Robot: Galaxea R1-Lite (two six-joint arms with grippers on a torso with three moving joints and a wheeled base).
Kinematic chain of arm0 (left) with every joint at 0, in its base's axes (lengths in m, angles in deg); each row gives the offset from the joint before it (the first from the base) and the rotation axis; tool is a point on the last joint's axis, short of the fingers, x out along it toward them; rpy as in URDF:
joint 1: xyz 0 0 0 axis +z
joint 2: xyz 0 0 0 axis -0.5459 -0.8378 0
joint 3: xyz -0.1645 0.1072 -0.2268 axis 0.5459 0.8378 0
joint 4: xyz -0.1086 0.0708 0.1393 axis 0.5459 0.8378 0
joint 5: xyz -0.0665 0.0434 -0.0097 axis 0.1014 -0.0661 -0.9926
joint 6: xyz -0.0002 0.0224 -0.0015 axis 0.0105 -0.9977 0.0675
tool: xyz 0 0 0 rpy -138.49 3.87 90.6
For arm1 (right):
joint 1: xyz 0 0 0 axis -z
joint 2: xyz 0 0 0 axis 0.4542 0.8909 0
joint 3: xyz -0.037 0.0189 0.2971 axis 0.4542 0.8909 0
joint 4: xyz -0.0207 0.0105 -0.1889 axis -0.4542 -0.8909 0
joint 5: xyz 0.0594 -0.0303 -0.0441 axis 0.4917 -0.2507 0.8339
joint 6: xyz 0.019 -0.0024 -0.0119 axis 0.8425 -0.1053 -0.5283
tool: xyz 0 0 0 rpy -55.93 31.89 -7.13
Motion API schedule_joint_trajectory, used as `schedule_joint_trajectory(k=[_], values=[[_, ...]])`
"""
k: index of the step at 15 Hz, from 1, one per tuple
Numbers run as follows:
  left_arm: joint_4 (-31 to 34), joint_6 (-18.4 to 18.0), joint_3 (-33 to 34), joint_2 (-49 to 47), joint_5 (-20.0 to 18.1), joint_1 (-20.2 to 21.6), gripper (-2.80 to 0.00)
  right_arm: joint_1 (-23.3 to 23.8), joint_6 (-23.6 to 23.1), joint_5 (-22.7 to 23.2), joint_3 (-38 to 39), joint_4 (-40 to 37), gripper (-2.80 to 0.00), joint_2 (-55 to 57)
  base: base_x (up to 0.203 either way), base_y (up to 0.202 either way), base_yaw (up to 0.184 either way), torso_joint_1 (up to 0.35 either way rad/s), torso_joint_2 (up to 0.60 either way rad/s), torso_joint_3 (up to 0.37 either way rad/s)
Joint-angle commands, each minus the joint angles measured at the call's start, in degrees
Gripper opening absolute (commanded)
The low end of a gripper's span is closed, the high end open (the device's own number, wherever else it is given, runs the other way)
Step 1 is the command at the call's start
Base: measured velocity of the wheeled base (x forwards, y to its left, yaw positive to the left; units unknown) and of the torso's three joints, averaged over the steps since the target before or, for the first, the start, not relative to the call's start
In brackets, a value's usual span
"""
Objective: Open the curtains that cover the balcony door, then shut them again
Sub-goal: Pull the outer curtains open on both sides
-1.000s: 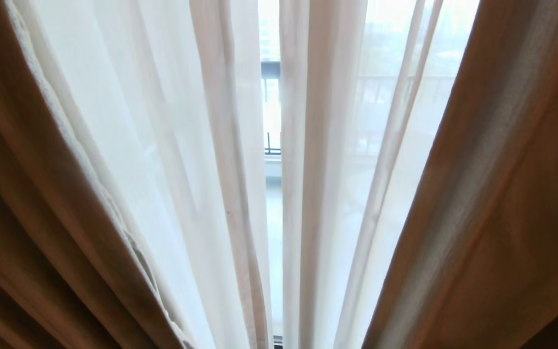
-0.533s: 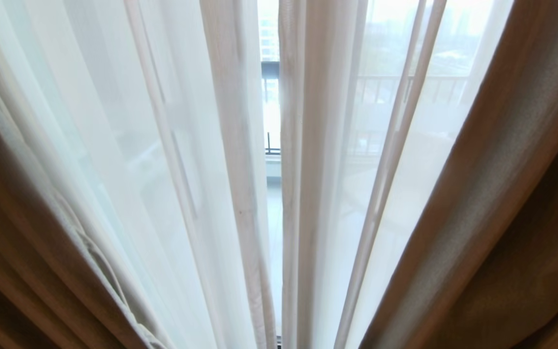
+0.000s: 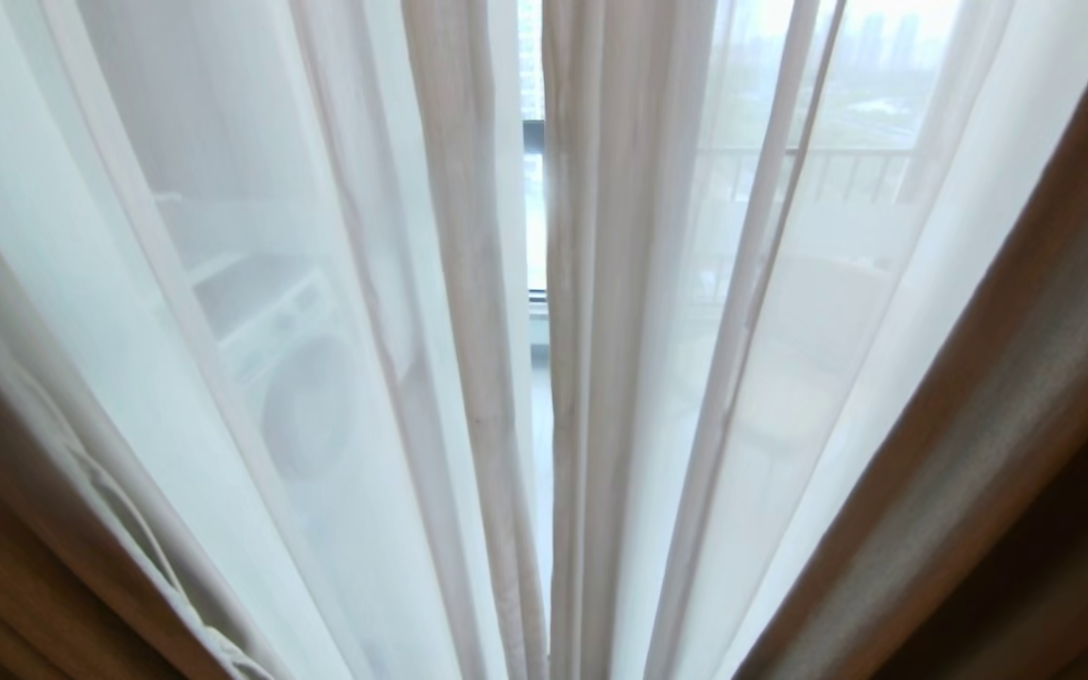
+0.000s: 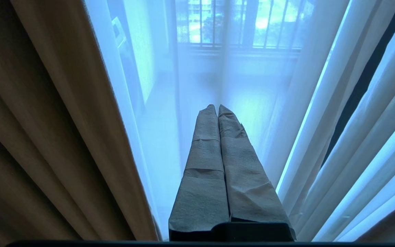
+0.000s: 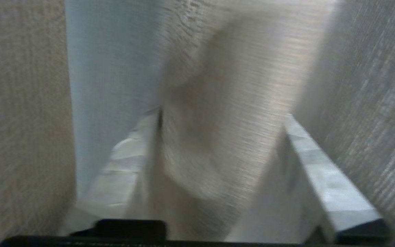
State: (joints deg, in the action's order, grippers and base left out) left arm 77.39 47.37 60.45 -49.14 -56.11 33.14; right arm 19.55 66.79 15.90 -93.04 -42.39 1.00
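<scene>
The thick beige curtains (image 3: 1007, 491) hang drawn back to both sides, right up close, with the thin white sheers (image 3: 620, 312) still covering most of the glass between them. The sheers part only in a narrow slit down the middle, and through it shows a strip of the balcony door (image 3: 535, 236), its dark frame crossing near the top. Behind the left sheer a washing machine (image 3: 303, 378) shows faintly; a railing (image 3: 846, 170) shows behind the right one.

Neither arm appears from the head camera. The left gripper (image 4: 217, 109) points straight out at the sheer beside the left beige fold, its two cloth-wrapped fingers (image 4: 204, 164) pressed flat together, holding nothing. The right gripper (image 5: 218, 116) is thrust in among the heavy beige fabric, its pale fingers (image 5: 324, 178) spread well apart with a blurred fold of curtain lying loosely between them, not pinched.
</scene>
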Motion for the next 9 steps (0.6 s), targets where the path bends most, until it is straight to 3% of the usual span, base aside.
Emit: schedule_joint_trajectory(k=[1,9], values=[[0.0,0.0,0.0,0.0,0.0,0.0,-2.80,1.1,0.0,0.2,1.4,0.2,0.00,-2.7,0.000,0.000,0.000,0.000,0.00,0.000],[0.0,0.0,0.0,0.0,0.0,0.0,-2.80,10.9,-0.1,0.2,15.1,0.0,0.00,-20.0,0.000,0.000,0.000,0.000,0.00,0.000]])
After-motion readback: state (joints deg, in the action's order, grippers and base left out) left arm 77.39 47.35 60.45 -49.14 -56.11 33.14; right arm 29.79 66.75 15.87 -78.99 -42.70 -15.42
